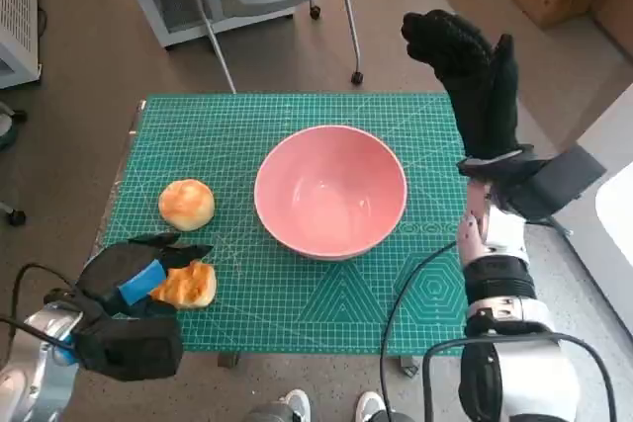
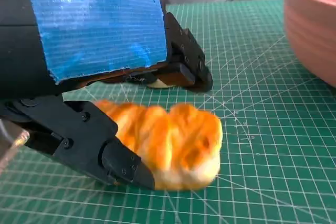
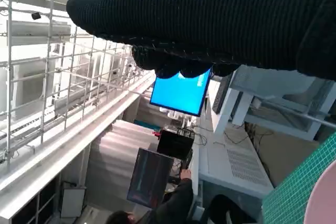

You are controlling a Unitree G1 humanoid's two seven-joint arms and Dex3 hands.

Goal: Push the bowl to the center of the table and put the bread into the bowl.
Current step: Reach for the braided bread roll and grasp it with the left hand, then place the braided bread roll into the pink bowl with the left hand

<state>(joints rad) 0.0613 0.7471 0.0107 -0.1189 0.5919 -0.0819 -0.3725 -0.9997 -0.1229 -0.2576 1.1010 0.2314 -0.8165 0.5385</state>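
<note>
Head view: the pink bowl already sits near the middle of the green cutting mat, so the step in hand looks to be picking up bread. One bread roll lies at about eight o'clock from the bowl, near the mat's front edge, with the left hand around it. A second roll rests at nine o'clock, untouched. In the left wrist view, black fingers press the roll's near side while others reach past its far side, though whether the hold is firm cannot be told. A good lift likely needs a gentle squeeze, as the roll looks soft, then a straight rise clearing the bowl's rim. The right hand hovers spread at two o'clock, holding nothing, clear of the path.
</note>
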